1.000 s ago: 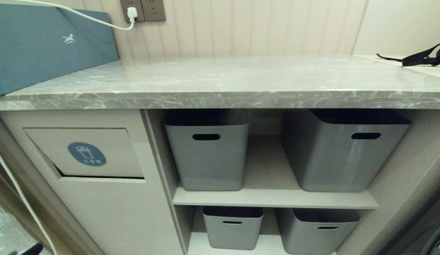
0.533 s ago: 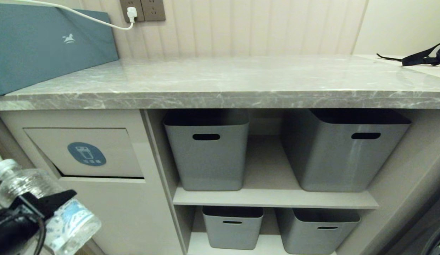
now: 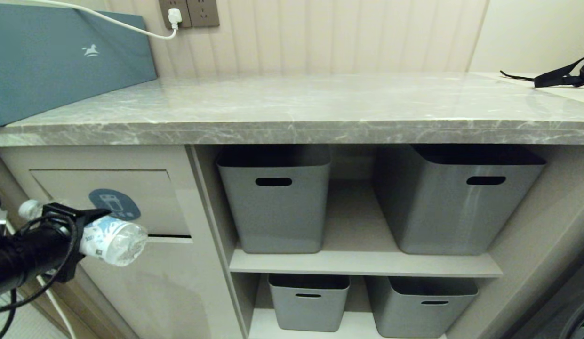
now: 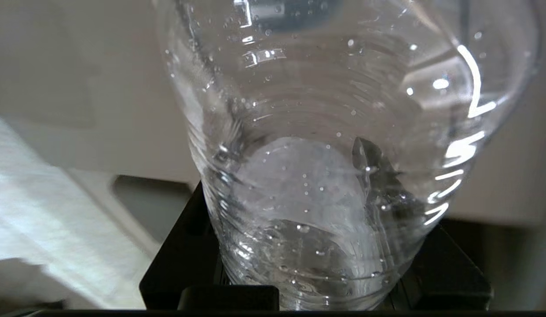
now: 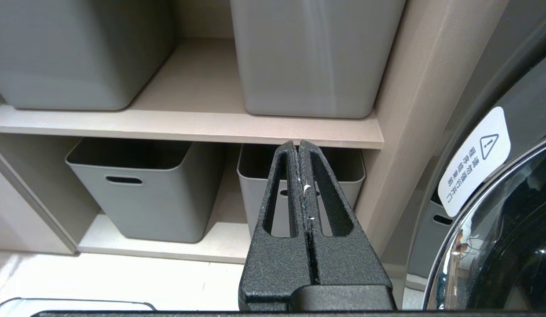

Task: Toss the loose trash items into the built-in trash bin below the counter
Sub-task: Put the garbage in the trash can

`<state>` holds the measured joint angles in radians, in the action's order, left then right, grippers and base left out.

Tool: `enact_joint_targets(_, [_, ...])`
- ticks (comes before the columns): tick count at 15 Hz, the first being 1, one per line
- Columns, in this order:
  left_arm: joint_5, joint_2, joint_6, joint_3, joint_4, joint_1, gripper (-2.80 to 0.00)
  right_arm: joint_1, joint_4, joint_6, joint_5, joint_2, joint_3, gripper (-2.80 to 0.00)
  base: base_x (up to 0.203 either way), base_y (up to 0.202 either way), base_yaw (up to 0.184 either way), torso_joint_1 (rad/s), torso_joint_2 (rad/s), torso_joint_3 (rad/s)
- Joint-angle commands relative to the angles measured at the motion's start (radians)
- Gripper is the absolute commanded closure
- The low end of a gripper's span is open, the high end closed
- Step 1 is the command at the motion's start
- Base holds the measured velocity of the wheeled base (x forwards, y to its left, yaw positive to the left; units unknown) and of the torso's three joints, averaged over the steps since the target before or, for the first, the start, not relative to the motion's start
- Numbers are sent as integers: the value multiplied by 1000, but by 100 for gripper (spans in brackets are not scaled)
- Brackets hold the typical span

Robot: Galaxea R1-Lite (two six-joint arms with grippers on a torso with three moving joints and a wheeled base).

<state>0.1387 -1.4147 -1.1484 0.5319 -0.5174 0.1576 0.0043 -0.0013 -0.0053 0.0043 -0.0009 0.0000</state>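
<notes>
You have the left gripper (image 3: 77,228) at the far left of the head view, its fingers clamped across the middle of the clear water bottle (image 3: 114,240). The bottle lies nearly level: its white cap (image 3: 28,208) sticks out on one side of the fingers and its base on the other, and the base points at the lower edge of the flap (image 3: 141,197) of the built-in trash bin (image 3: 169,282). Whether the base touches the flap you cannot tell. The top finger cuts across the round blue sticker (image 3: 112,201), so only its upper part shows. The arm behind the gripper is cut off by the frame edge. In the left wrist view the bottle (image 4: 325,176) fills almost everything, with droplets inside, and the fingers show only as dark shapes on either side of it.

Above the fingers runs the counter (image 3: 292,132), with one blue box (image 3: 61,61) at its left end, partly cropped, and one black strap (image 3: 562,75) at its far right, also cropped. Right of the fingers, four grey tubs stand on two shelves, two above (image 3: 275,202) and two below (image 3: 308,301).

The right gripper (image 5: 301,152) shows only in its own wrist view, fingers pressed together on nothing, before the lower tubs. The small tan scrap is in none of your views.
</notes>
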Motion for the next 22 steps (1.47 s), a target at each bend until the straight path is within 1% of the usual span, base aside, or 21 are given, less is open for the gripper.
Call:
enact_joint_targets(1, [82,-115,-50,2,-93,64,0,0,0,-1,0,-1,0,0,0,0,0,0,0,0])
enact_joint_targets(3, [176,-173,-54,-9,-183,124,0,0,0,-1,0,-1,0,0,0,0,0,0,0,0])
enact_joint_targets(6, [344,-263,-54,-61,-382,199,0,0,0,-1,0,-1,0,0,0,0,0,0,0,0])
enact_joint_targets(7, [385,-290,-53,-86,-440,218,0,0,0,-1,0,-1,0,0,0,0,0,0,0,0])
enact_joint_targets(8, [407,-317,-47,-105,-485,231,0,0,0,-1,0,-1,0,0,0,0,0,0,0,0])
enact_joint_targets(11, [427,-416,-3,-121,-582,235,0,1,0,-1,0,-1,0,0,0,0,0,0,0,0])
enact_joint_targets(13, [430,-494,8,-84,-631,233,0,2,0,-1,0,-1,0,0,0,0,0,0,0,0])
enact_joint_targets(15, [430,-565,9,-10,-652,228,0,0,0,-1,0,-1,0,0,0,0,0,0,0,0])
enact_joint_targets(18, [429,-649,2,92,-657,203,0,0,0,-1,0,-1,0,0,0,0,0,0,0,0])
enact_joint_targets(20, [422,-667,-32,143,-658,194,0,0,0,-1,0,-1,0,0,0,0,0,0,0,0])
enact_joint_targets(21, [401,-670,-58,161,-656,179,0,0,0,-1,0,-1,0,0,0,0,0,0,0,0])
enact_joint_targets(22, [352,-674,-63,175,-653,142,0,0,0,-1,0,-1,0,0,0,0,0,0,0,0])
